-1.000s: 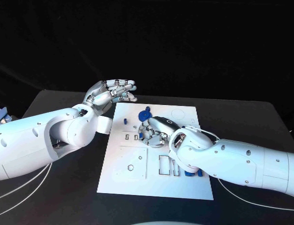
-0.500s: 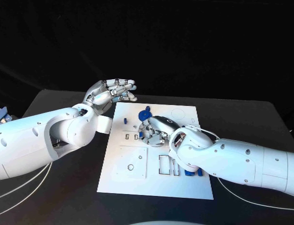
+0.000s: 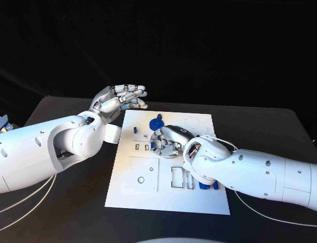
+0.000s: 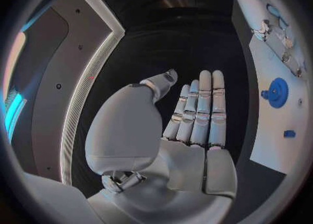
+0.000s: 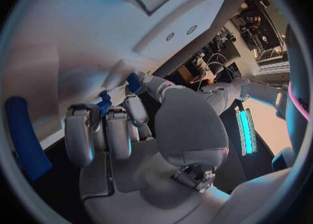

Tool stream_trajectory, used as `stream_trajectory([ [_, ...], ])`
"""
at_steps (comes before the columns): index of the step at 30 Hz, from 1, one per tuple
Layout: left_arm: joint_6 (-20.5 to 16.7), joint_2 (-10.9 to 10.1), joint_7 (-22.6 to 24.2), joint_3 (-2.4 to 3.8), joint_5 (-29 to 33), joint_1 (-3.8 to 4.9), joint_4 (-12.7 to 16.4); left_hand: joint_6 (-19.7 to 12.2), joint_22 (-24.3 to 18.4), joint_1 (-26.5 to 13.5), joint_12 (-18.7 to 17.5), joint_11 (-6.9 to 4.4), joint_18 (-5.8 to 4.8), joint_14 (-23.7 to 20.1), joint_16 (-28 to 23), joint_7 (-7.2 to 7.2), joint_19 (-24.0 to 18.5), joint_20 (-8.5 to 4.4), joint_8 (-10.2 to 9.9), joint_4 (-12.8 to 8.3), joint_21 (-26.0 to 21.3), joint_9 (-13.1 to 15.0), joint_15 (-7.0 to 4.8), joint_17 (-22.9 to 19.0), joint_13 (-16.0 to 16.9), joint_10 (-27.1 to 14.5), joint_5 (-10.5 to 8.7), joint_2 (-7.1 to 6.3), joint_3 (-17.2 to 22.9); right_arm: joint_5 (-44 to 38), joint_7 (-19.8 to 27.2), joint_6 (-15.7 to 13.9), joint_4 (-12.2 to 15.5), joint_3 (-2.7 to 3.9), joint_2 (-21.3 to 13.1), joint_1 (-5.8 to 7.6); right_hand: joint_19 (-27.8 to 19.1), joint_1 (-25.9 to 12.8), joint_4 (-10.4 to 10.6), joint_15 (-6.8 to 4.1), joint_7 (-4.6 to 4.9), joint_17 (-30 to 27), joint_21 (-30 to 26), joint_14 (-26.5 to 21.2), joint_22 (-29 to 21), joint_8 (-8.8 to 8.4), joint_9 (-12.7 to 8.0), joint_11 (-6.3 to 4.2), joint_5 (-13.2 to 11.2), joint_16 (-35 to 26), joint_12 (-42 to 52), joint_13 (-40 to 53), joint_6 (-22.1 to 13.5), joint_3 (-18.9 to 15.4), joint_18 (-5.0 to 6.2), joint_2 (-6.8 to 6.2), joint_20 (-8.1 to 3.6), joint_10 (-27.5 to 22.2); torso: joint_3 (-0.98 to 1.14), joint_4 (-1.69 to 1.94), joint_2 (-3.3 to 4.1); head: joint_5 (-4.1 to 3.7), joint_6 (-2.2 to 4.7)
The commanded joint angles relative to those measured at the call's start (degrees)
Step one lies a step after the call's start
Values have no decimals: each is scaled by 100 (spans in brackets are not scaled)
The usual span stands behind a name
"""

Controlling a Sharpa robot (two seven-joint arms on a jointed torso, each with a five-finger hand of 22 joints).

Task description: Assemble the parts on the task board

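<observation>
My left hand (image 3: 122,98) hangs in the air above the far left corner of the task board (image 3: 147,195), palm turned in toward the board, its silver fingers (image 4: 199,104) lying straight and close together with nothing in them; the smooth white shell of the palm curves up beside them. My right hand (image 3: 167,142) hovers over the board's middle, fingers curled above the flat white plate. Between the fingertips in the right wrist view I can see small blue pieces (image 5: 103,104), but I cannot tell whether I actually grip one or merely hover over it. The board is a thin, matte white rectangle lying flat on the black table (image 3: 275,126), cut with small rectangular slots and round holes. A round blue toothed part (image 3: 155,123), like a little gear, sits on the board just beyond my right hand. More blue parts (image 3: 208,186), short and blocky, stand in slots near the board's right edge, partly under my right forearm. A long rounded blue piece (image 5: 26,140) lies close beside my right fingers.
</observation>
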Motion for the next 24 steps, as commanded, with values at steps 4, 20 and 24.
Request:
stream_trajectory([
  [4, 109, 10, 28, 2, 8, 3, 1, -30, 6, -38, -5, -12, 2, -26, 31, 119, -41, -1, -21, -28, 20, 6, -2, 6, 8, -38, 21, 29, 8, -38, -4, 100, -3, -6, -9, -13, 66, -4, 27, 71, 40, 846, -36, 457, 857, -66, -34, 23, -31, -16, -42, -26, -90, -23, -51, -116, 42, -54, 0, 1, 1, -5, 5],
  [20, 103, 6, 13, 1, 8, 3, 0, -30, 11, -41, -6, -11, 2, -32, 35, 121, -52, 1, -25, -35, 30, 9, -1, 8, 8, -41, 21, 32, 9, -66, 11, -37, 1, -6, -2, -14, 66, -59, 89, 112, 82, 839, -44, 454, 860, -159, -94, 65, -199, -20, -41, -27, -181, -118, -50, -192, 84, -71, -5, -2, 0, -17, 9],
  [24, 101, 5, 10, 1, 8, 3, 1, -30, 11, -41, -6, -11, 2, -32, 35, 121, -52, 1, -25, -35, 30, 9, -1, 8, 8, -41, 21, 32, 9, -67, 9, -41, 1, -6, -1, -14, 50, -70, 111, 124, 97, 821, -65, 449, 843, -199, -118, 79, -269, -28, -63, -52, -223, -160, -43, -222, 96, -101, -7, 4, -1, -19, 8],
])
